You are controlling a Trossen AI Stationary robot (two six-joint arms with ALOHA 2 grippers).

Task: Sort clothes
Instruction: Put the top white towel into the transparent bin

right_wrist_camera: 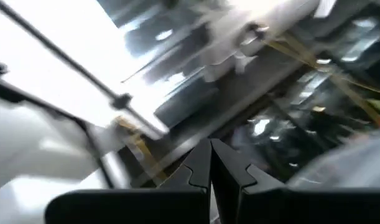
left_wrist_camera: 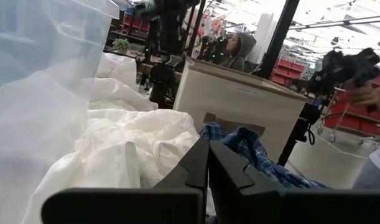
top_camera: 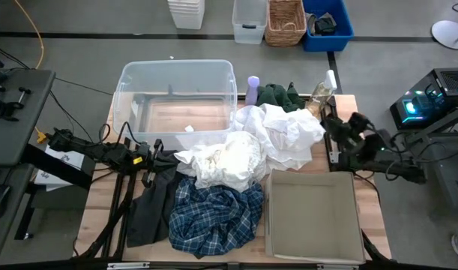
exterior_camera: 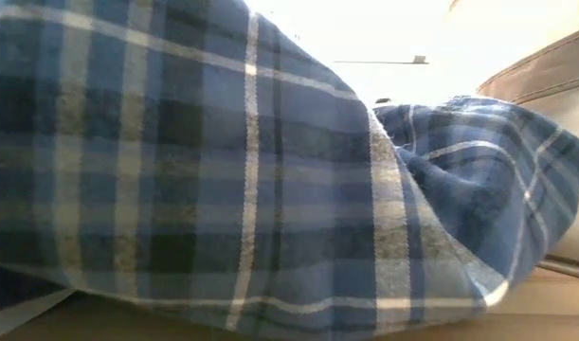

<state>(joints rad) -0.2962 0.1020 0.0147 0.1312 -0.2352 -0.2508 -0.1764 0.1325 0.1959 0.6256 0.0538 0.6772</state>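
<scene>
Left gripper (top_camera: 155, 156) sits at the left edge of the pile with its fingers pressed together on nothing, just above the black-grey piece (top_camera: 150, 202); right gripper (top_camera: 335, 129) moves at the table's right edge beside the white heap, fingers also pressed together and empty. No garment is lifted, so sorting looks barely begun: this is the moment before a pick. Next, the right fingers would need to spread and drop onto a fold of the nearest cloth. Clothes lie heaped mid-table: cream piece (top_camera: 225, 161) in the centre, white piece (top_camera: 288, 131) behind it, plaid shirt (top_camera: 214, 214) crumpled at the front, dark green piece (top_camera: 277, 95) at the back. All are soft, tangled, overlapping. Around them stand the tub (top_camera: 176, 94) and the bin (top_camera: 312, 217).
</scene>
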